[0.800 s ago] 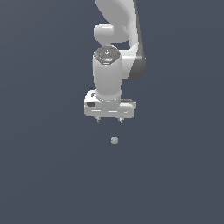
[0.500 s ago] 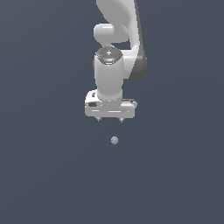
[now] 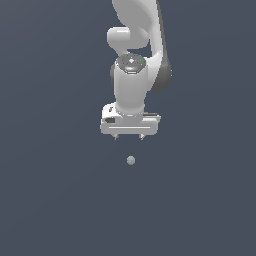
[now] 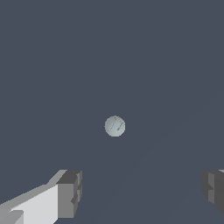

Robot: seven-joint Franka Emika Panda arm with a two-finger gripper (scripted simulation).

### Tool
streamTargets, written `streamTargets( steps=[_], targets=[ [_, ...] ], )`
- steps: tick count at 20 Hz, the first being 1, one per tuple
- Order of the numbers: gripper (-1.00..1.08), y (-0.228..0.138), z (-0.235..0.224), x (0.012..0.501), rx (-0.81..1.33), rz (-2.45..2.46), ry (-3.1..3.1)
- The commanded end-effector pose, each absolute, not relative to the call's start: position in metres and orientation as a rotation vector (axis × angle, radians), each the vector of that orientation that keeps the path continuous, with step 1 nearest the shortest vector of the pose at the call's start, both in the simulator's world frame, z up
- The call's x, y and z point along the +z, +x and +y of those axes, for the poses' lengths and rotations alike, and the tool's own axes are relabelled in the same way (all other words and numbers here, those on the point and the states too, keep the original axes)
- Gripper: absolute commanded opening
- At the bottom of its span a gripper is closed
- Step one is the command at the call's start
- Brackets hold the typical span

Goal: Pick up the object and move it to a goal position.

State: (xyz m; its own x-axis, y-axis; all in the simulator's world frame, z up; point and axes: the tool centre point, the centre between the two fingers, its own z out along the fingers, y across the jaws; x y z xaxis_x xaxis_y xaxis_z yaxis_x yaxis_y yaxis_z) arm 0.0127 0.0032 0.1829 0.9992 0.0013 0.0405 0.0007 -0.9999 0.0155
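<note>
The object is a tiny pale grey-green ball (image 3: pixel 131 160) lying alone on the dark grey surface. In the exterior view my gripper (image 3: pixel 128 137) hangs from the white arm just short of the ball, with a gap between them. The wrist view shows the ball (image 4: pixel 115 126) centred ahead of the gripper (image 4: pixel 142 192). Its two fingertips (image 4: pixel 70 192) stand wide apart with nothing between them, so the gripper is open.
The white arm (image 3: pixel 135 65) rises out of the top of the exterior view. The dark grey surface (image 3: pixel 50 200) fills the picture around the ball; no other object shows.
The arm and gripper have shifted very slightly. The ball has not moved.
</note>
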Motion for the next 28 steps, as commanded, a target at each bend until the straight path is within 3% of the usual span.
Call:
streamTargets(
  steps=[1,20,28],
  targets=[
    [1.0,0.013,0.003,0.181,0.062,-0.009,3.126],
    [1.0,0.035,0.013,0.088,0.009,-0.453,3.109],
    [1.0,0.037,0.015,0.071,0.0,-0.527,3.097]
  ],
)
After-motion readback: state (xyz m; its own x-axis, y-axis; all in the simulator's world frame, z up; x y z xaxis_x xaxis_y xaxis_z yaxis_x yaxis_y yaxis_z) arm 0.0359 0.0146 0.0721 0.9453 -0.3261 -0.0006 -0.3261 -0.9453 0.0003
